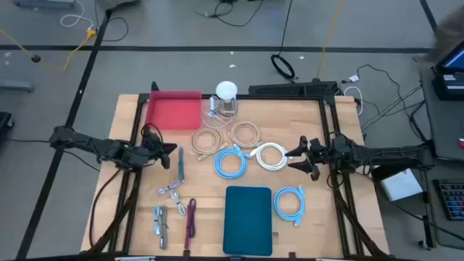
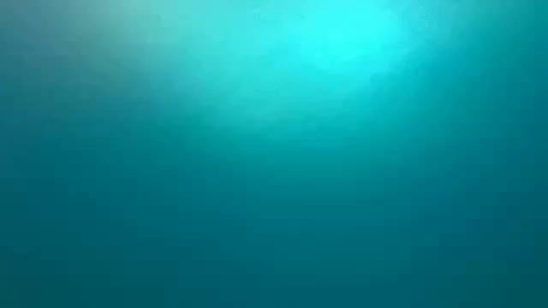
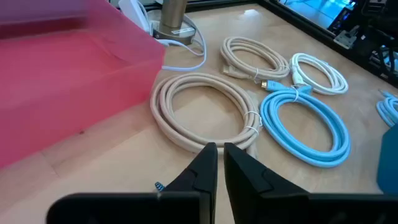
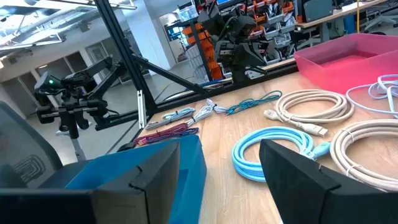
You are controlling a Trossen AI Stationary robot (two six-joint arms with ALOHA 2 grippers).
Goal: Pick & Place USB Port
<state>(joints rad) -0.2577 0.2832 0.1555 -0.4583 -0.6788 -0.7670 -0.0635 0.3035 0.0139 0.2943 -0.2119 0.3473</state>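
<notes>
Several coiled cables lie flat mid-table: two beige ones [image 1: 209, 139] [image 1: 244, 133], a white one [image 1: 270, 156] and two light-blue ones [image 1: 230, 162] [image 1: 290, 201]. Small bundled cables and connectors [image 1: 172, 191] lie near the left front. Which item is the USB port, I cannot tell. My left gripper [image 1: 172, 150] [image 3: 216, 167] hovers shut just left of the nearer beige coil [image 3: 205, 112], with nothing showing between its fingers. My right gripper [image 1: 293, 157] [image 4: 217, 180] stands open at the right of the white coil, with nothing between its fingers.
A red tray [image 1: 174, 110] stands at the far left, a white-topped stand [image 1: 226, 98] with its own thin cable beside it. A teal case [image 1: 248, 219] lies at the near edge. The low view shows only a teal blur.
</notes>
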